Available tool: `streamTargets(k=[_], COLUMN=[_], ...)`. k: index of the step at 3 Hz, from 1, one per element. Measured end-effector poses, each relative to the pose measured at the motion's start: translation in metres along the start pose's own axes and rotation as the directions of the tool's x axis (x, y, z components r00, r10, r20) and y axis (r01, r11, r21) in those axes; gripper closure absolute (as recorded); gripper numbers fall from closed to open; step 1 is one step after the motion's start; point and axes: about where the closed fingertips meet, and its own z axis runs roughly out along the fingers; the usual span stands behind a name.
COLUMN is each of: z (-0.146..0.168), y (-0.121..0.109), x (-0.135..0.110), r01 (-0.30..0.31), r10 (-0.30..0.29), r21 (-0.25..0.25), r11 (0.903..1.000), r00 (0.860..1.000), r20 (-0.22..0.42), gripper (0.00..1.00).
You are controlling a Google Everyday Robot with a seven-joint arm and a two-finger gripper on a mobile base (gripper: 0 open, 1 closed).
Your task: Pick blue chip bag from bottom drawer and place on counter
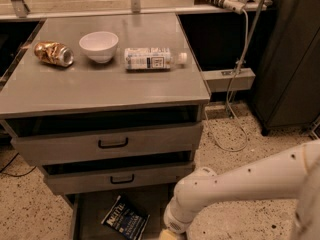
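The blue chip bag (125, 219), dark navy with white lettering, lies flat on the floor of the open bottom drawer (90, 214), at the lower middle of the camera view. My gripper (169, 235) hangs at the bottom edge of the view, just right of the bag, at the end of my white arm (240, 184). Only its top shows; its tips are cut off by the frame. The grey counter (100, 84) tops the cabinet above.
On the counter stand a crushed gold can (53, 53), a white bowl (99, 45) and a lying water bottle (152, 58). Two upper drawers with black handles (113, 143) are partly pulled out. Cables (235, 109) hang at the right beside a dark cabinet (290, 59).
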Motion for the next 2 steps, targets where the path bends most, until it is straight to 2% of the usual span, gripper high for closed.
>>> streamTargets(k=[1, 2], z=[0.056, 0.096], y=[0.006, 0.010], x=[-0.013, -0.024], r01=[0.009, -0.017], r10=[-0.008, 0.020], r21=[-0.042, -0.079], r11=[0.9991, 0.9967], r00=[1.000, 0.999], r20=[0.019, 0.032], gripper=[0.00, 0.00])
